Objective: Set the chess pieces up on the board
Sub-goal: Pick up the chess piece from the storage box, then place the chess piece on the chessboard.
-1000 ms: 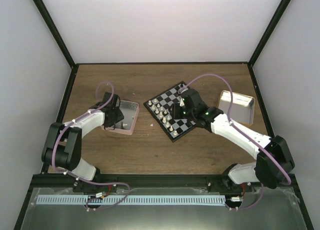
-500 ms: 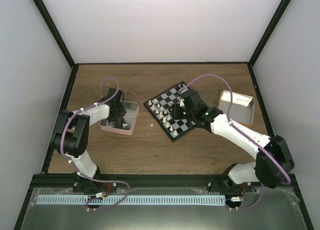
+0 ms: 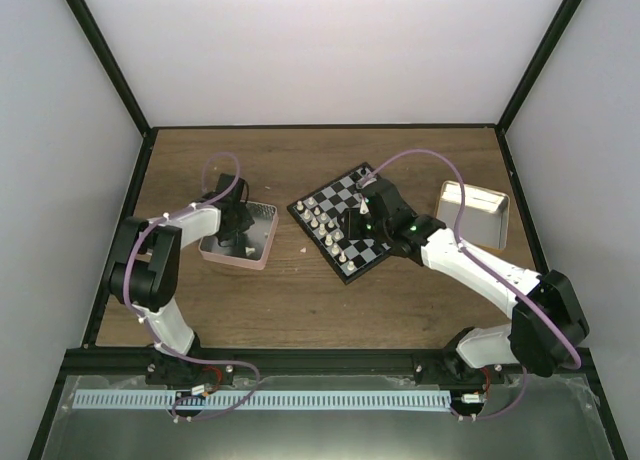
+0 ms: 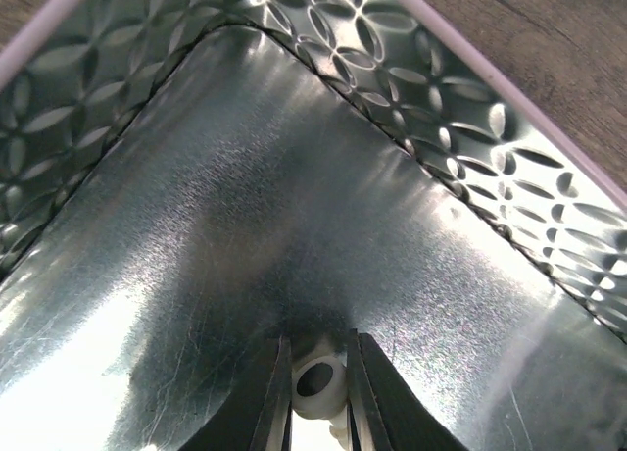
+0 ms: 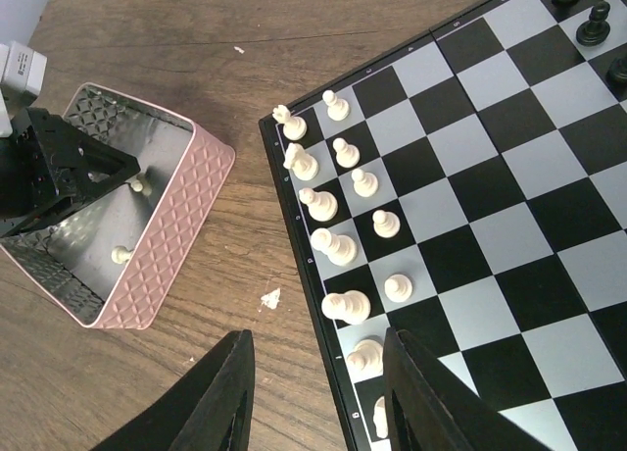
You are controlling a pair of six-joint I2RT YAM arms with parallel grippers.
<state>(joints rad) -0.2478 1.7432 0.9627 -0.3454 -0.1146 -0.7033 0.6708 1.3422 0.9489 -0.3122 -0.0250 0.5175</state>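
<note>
Left gripper (image 4: 319, 345): closed on a white chess piece (image 4: 315, 382), low inside the pink tray (image 4: 441, 137) and close to its silvery floor. Contact with the floor cannot be confirmed.

Right gripper (image 5: 315, 348): fingers spread, nothing held, positioned over the board (image 5: 509, 225) at its edge. Standing white pieces (image 5: 338, 245) form two rows at 12 o'clock from the fingers. Black pieces (image 5: 593, 25) sit at 1 o'clock, at the far corner. Two loose white pieces (image 5: 121, 255) lie in the tray, at 9 o'clock from the board.
</note>
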